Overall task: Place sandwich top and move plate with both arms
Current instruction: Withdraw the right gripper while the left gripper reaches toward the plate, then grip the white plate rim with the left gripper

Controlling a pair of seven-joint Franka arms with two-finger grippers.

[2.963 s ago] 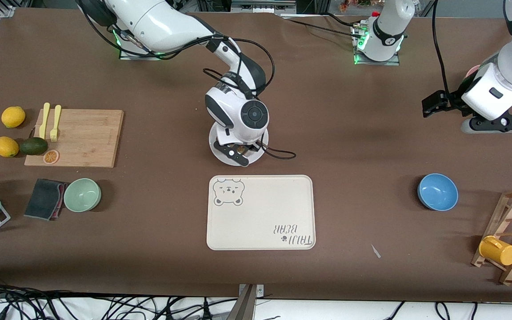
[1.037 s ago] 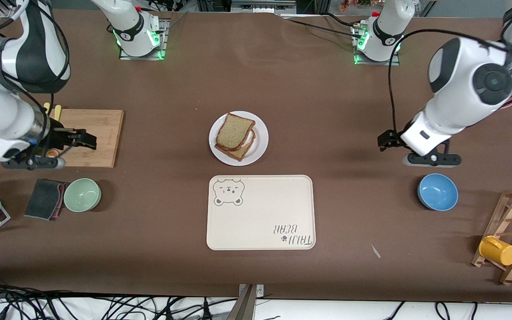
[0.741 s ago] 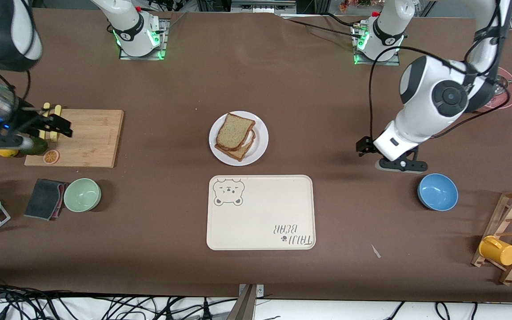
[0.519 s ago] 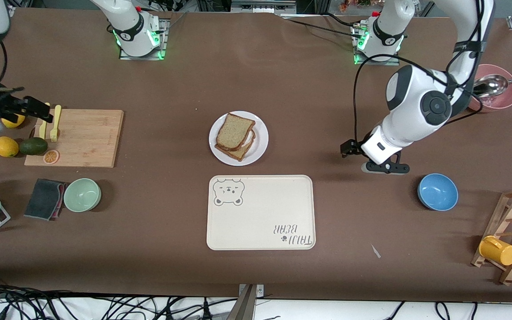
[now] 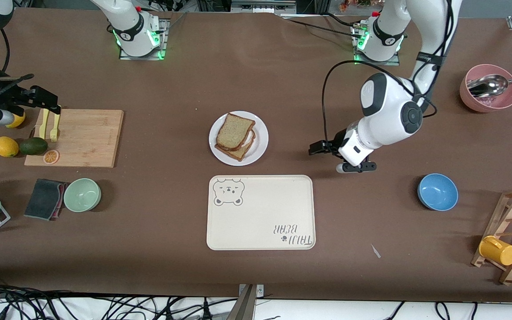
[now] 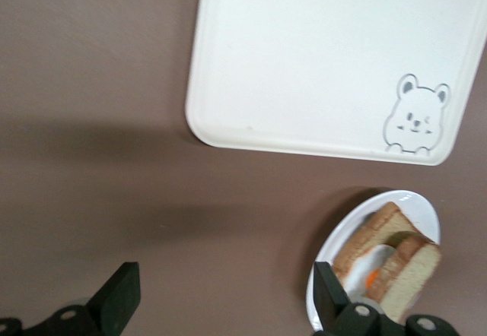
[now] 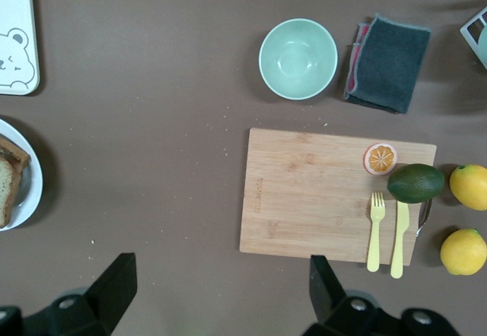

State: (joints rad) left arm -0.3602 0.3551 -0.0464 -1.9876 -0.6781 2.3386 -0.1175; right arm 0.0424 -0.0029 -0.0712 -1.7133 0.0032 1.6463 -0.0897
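Plate [image 5: 260,144]: one, mid-table, just beside the tray [image 5: 260,212]
Top [image 5: 234,132]: one slice, stacked on the sandwich
Left gripper [image 5: 316,147]: spread, empty, near plate
Right gripper [image 5: 45,101]: spread, empty, over board [image 5: 87,138]
Lemons: two
Bowls: three

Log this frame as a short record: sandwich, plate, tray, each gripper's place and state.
sandwich top: lies on the stacked sandwich, slightly askew
plate: white, on the table just farther from the front camera than the tray
tray: cream with a bear drawing, nothing on it
left gripper: open, holding nothing, over bare table beside the plate
right gripper: open, holding nothing, over the cutting board's edge near the yellow fork
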